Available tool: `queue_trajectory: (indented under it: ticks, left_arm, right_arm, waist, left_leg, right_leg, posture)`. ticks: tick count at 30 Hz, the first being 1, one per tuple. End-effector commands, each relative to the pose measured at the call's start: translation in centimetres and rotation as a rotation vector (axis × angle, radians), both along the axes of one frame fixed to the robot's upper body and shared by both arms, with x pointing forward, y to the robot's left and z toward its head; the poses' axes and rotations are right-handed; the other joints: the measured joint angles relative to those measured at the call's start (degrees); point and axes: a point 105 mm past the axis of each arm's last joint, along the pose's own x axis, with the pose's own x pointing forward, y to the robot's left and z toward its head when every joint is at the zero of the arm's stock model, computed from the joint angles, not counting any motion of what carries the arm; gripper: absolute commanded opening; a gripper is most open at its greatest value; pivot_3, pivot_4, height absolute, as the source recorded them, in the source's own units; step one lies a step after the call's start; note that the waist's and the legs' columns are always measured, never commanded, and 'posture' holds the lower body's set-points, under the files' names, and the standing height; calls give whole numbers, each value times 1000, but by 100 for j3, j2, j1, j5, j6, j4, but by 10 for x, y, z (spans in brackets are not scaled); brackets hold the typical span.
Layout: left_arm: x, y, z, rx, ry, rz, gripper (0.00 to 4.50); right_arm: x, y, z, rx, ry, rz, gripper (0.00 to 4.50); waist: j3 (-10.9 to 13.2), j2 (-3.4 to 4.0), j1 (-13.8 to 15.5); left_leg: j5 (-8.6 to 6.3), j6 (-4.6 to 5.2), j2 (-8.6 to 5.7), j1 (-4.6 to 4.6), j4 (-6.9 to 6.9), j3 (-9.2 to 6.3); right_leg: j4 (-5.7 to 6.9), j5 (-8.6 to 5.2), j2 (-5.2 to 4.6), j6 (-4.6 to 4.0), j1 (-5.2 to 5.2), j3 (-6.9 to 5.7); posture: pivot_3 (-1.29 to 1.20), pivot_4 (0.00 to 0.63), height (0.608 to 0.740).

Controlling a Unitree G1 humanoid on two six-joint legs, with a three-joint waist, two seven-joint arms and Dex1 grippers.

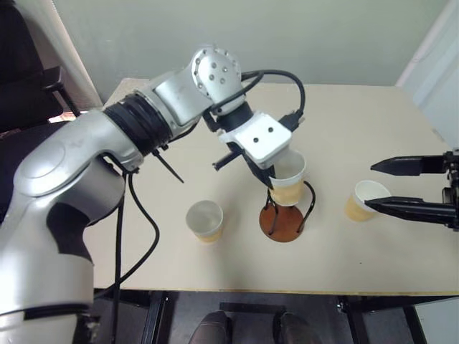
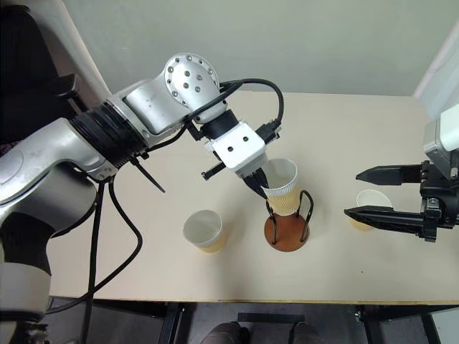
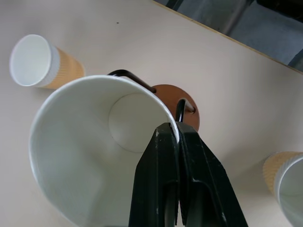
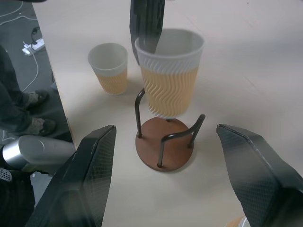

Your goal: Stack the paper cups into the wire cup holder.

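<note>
1. Pinched shut on the rim of a paper cup (image 2: 281,188) by the left gripper (image 2: 261,185), one black finger inside the white wall and one outside.
2. Held cup tapered, smooth white inside and at the rim, tan-yellow below with a wavy ribbed texture; hanging between the wire loops, its bottom just above the disc and not touching it in the right wrist view.
3. Wire cup holder (image 4: 164,147): flat round reddish-brown disc with two bent black wire loops rising from it, standing near the middle of the pale matte table (image 1: 358,129).
4. Second cup (image 1: 205,220) of the same make upright on the table, on the left side of the holder, well apart from it.
5. Third cup (image 1: 366,200) upright on the right side of the holder, beside the lower finger of the right gripper (image 1: 380,185).
6. Right gripper spread wide and holding nothing, long tapered black fingers with a fine dotted grip texture, pointed toward the holder.
</note>
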Motion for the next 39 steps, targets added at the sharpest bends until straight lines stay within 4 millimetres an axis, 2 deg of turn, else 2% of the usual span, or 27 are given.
queue_trajectory:
  ticks: [1,5,8,14,18,23,27,32,39]
  left_arm:
    - [0,2,3,25,-37,-28,37]
    - [1,-2,3,-3,-21,-27,1235]
    - [2,-9,7,-44,-17,-26,2321]
    - [4,-24,44,-291,93,34,4470]
    - [11,-12,57,-403,168,115,4470]
    - [10,15,59,-481,275,199,4470]
    - [5,35,47,-481,347,263,4470]
    - [-2,61,27,-449,400,358,4470]
    - [8,81,13,-465,375,477,4470]
  right_arm:
    - [-2,-2,9,-18,-56,-15,3521]
    - [-2,-2,8,-28,-67,-20,3521]
    - [-1,-4,6,-34,-69,-29,3521]
    - [9,-11,-6,-103,-71,-85,3521]
    - [18,-18,-24,-194,-34,-131,3521]
    - [34,-41,-57,-416,39,-200,3521]
    - [45,-53,-72,-526,49,-173,3521]
    - [64,-71,-78,-608,21,-173,3521]
    - [88,-68,-96,-652,11,-101,3521]
  waist:
    - [0,0,-1]
    - [0,1,5]
    - [0,0,12]
    - [0,2,20]
    - [-4,7,7]
    - [-5,17,3]
    - [-7,19,-3]
    - [-7,19,-8]
    - [-7,16,-30]
  left_leg:
    - [0,0,-2,-1,3,1]
    - [-1,2,-4,3,1,4]
    - [-1,2,-4,2,3,0]
    - [-2,4,-4,5,3,4]
    - [-3,4,2,14,1,10]
    - [0,-1,6,21,5,8]
    - [1,-1,-2,25,9,8]
    - [1,0,-1,34,9,6]
    - [7,6,0,54,12,2]
  right_leg:
    - [0,0,3,0,0,1]
    - [1,-1,0,2,2,1]
    - [2,-1,-2,2,5,-1]
    - [-1,-1,-6,5,9,3]
    - [3,-2,-3,5,10,10]
    - [10,-1,0,6,12,11]
    - [7,0,4,7,17,10]
    - [8,0,3,8,26,12]
    - [11,2,3,6,46,5]
  posture:
    - [0,150,740]
    - [0,150,740]
    - [0,150,740]
    - [0,150,740]
    - [0,150,740]
    - [0,150,740]
    - [0,150,740]
    - [0,150,740]
    - [0,150,740]
